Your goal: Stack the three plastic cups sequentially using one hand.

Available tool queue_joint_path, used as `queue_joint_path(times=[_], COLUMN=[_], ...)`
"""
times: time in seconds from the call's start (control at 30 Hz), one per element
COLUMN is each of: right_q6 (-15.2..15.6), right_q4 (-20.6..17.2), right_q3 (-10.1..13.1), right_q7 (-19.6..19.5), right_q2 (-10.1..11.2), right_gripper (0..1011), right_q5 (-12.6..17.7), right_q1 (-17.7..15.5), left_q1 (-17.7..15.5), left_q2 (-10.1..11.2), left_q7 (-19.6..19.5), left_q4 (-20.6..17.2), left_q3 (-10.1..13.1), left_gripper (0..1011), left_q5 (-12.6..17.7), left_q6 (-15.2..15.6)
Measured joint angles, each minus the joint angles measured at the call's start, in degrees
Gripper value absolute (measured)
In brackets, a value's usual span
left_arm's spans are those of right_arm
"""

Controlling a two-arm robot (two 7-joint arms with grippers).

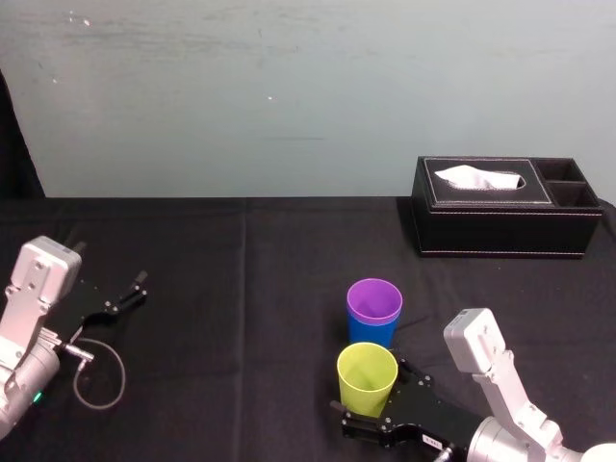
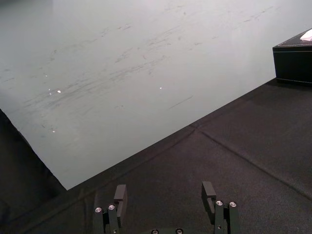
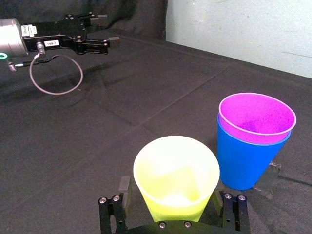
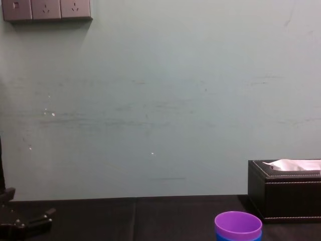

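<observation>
The purple cup (image 1: 374, 299) sits nested inside the blue cup (image 1: 372, 332) right of the table's middle; the chest view shows the purple cup (image 4: 238, 223) from the side. Just in front of them the yellow-green cup (image 1: 367, 377) stands upright on the black cloth. My right gripper (image 1: 371, 391) is open around it, one finger on each side, and in the right wrist view the yellow-green cup (image 3: 176, 176) fills the gap of the right gripper (image 3: 170, 191) with a little space at the fingers. My left gripper (image 2: 165, 195) rests open at the left, holding nothing.
A black tissue box (image 1: 505, 207) stands at the back right by the wall. A grey cable loop (image 1: 101, 375) lies beside the left arm. Black cloth (image 1: 241, 318) covers the table between the two arms.
</observation>
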Motion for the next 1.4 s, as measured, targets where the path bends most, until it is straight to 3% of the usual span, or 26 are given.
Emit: queue_joint_path(times=[0.63, 0.9, 1.0, 1.4], right_q6=[0.07, 0.09, 0.11, 1.05], right_q4=[0.51, 0.47, 0.44, -0.31], right_q3=[-0.13, -0.09, -0.07, 0.13], right_q7=[-0.61, -0.59, -0.58, 0.05], right_q2=[-0.91, -0.87, -0.85, -0.58], right_gripper=[998, 840, 734, 724], right_q5=[-0.62, -0.54, -0.51, 0.17], right_q1=[0.32, 0.29, 0.27, 0.25], left_q1=[0.0, 0.0, 0.0, 0.0], left_q2=[0.0, 0.0, 0.0, 0.0], left_q7=[0.0, 0.0, 0.0, 0.0], left_q4=[0.0, 0.0, 0.0, 0.0], left_q3=[0.0, 0.0, 0.0, 0.0], left_gripper=[1000, 1001, 1000, 1000], left_q5=[0.0, 0.0, 0.0, 0.0], left_q6=[0.0, 0.0, 0.0, 0.0])
